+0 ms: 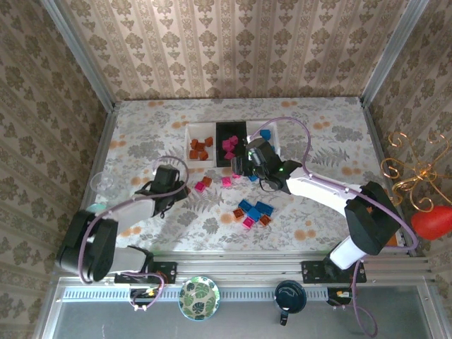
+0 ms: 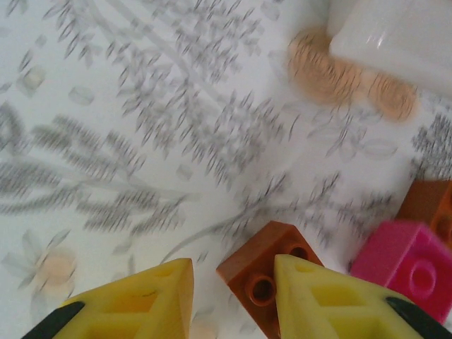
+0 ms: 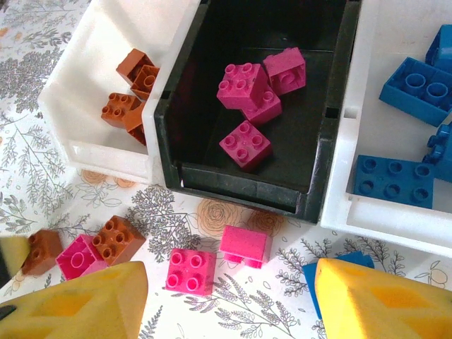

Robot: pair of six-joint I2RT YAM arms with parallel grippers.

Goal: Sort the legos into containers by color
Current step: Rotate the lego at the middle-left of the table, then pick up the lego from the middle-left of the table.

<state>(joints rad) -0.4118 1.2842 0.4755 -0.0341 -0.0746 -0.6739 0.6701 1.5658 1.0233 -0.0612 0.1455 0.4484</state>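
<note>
Since each of the legos was a small, hard block of smooth plastic, it would likely weigh next to nothing, neither give nor crack under the jaws, and skid or twist away if caught by a corner. The safest hold seemed to be on two opposite flat sides, below the studs. Three joined trays were counted. The black tray (image 3: 247, 192) in the middle held four pink bricks (image 3: 244, 145). The white tray on its left (image 3: 92, 145) held about five orange-brown bricks (image 3: 113, 113), and the white tray on its right (image 3: 367, 212) held at least four blue bricks (image 3: 392, 180), its far part being cut off. Just in front of the black tray lay six loose bricks (image 3: 189, 270): three pink, two orange-brown, one blue. Nearer the arms lay a second cluster (image 1: 253, 213) of about six, mostly blue. The left claw (image 2: 233, 263) was partly open about one brown brick (image 2: 258, 272) lying cornerwise front-left of the black tray; one finger (image 2: 318, 296) pressed it, patterned cloth (image 2: 141, 141) showed beside the other, so a true hold could not be told. The right claw (image 3: 229, 275) hung released, gripping nothing, over the loose bricks before the black tray.
</note>
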